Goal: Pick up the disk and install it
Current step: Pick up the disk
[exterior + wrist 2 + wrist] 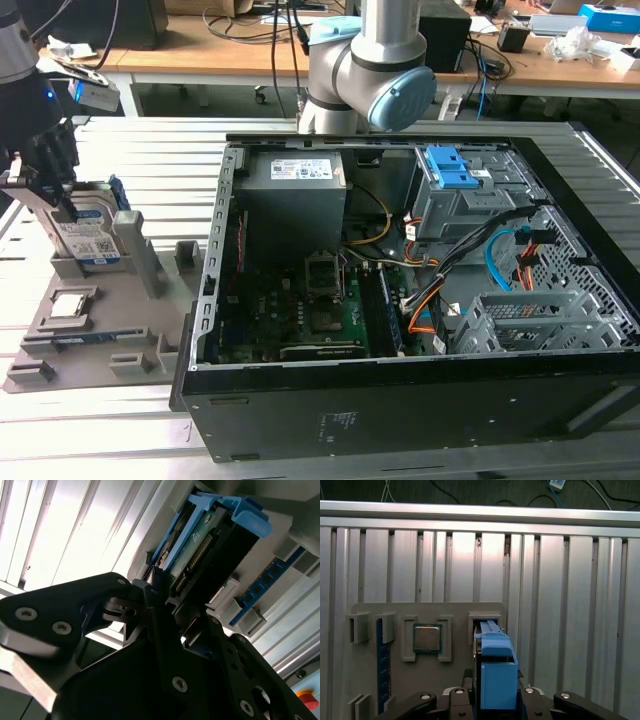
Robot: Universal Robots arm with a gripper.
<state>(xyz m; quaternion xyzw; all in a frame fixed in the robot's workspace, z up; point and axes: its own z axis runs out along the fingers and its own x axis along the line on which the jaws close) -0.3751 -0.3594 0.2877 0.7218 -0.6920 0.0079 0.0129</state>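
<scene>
Item: gripper (48, 175), black, two-fingered, at the exterior view's left, lowered over the grey parts fixture (150, 330) on the slatted aluminium table (150, 150). State: fingers (456, 700) drawn in from either side onto the disk (92, 240), pinching it; in the second wrist view the gripper (175, 607) met the disk (210, 545) just below its connector edge, with no gap visible on the nearer side. Item: disk, silver with a white-and-blue label and a blue bracket, stood upright on edge at its slot at the far end of the fixture; whether it had left the slot could not be told. In the first wrist view the blue bracket end of the disk (497, 675) sat between the two finger bases. Item: CPU chip (68, 303), square, silver, lay flat in its own recess of the fixture, near the disk but apart from it. Item: open computer case (400, 400), lying on its side, well apart from the gripper toward the exterior view's right, with a blue-topped drive cage (455, 185) inside.
</scene>
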